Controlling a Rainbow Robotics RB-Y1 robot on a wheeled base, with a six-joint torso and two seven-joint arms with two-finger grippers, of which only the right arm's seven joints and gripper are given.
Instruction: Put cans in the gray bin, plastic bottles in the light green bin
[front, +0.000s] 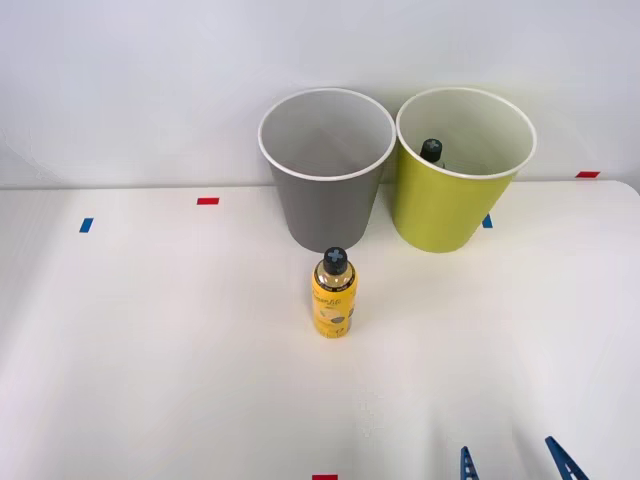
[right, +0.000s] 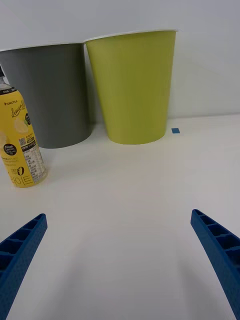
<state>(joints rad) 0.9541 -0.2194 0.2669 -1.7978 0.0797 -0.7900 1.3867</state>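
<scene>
Standing mid-table, the yellow-labelled plastic bottle looks light and slick; I'd grip its label with my wide-open, empty pincer.

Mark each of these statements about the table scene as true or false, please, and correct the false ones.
1. The yellow-labelled bottle stands upright on the table. True.
2. The bottle on the table stands in front of the light green bin. False: it stands in front of the gray bin.
3. A dark-capped bottle is already inside the light green bin. True.
4. The right gripper is shut on the yellow-labelled bottle. False: its blue fingers are spread apart and touch nothing.
5. The two bins lie tipped over on their sides. False: both stand upright, side by side.
</scene>
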